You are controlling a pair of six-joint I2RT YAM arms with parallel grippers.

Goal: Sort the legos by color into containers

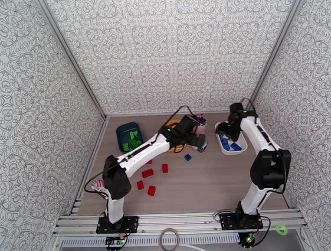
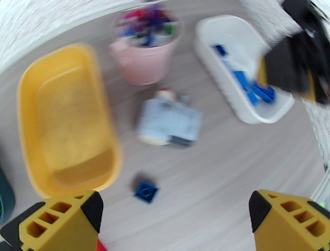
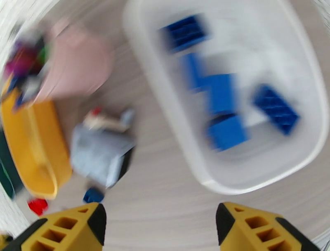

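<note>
Across the far bench [image 1: 219,182], teal tub [image 1: 121,130] of green bricks [image 1: 133,136], yellow tub [image 2: 66,124], white tub [image 1: 236,152] of blue bricks [image 3: 220,93] under released right tool [image 3: 161,219], pink cup [image 2: 144,62] and grey box [image 2: 169,122] between, loose blue brick [image 2: 146,191] before released left tool [image 2: 175,210], red bricks [image 1: 147,173] nearer.

Dark teal plastic tub [image 1: 123,130] holds green studded bricks [image 1: 133,136]. White plastic tub [image 1: 230,153] holds blue bricks [image 1: 235,146]. Red bricks [image 1: 147,173] and one small blue brick [image 1: 188,157] lie loose on the wooden surface [image 1: 202,183].
</note>
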